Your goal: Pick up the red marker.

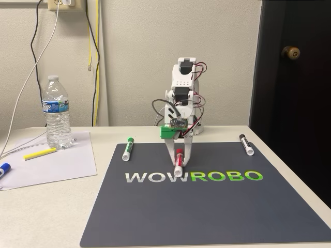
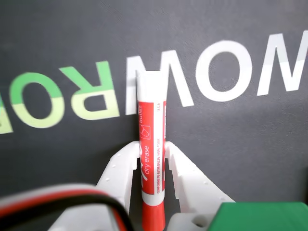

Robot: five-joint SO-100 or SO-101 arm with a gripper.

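Jaws (image 2: pixel 153 166) clamped on red marker (image 2: pixel 152 159); arm bent steeply down over dark mat (image 1: pixel 207 212)

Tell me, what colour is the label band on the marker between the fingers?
Red with white print, on the red marker; the wrist view shows it best.
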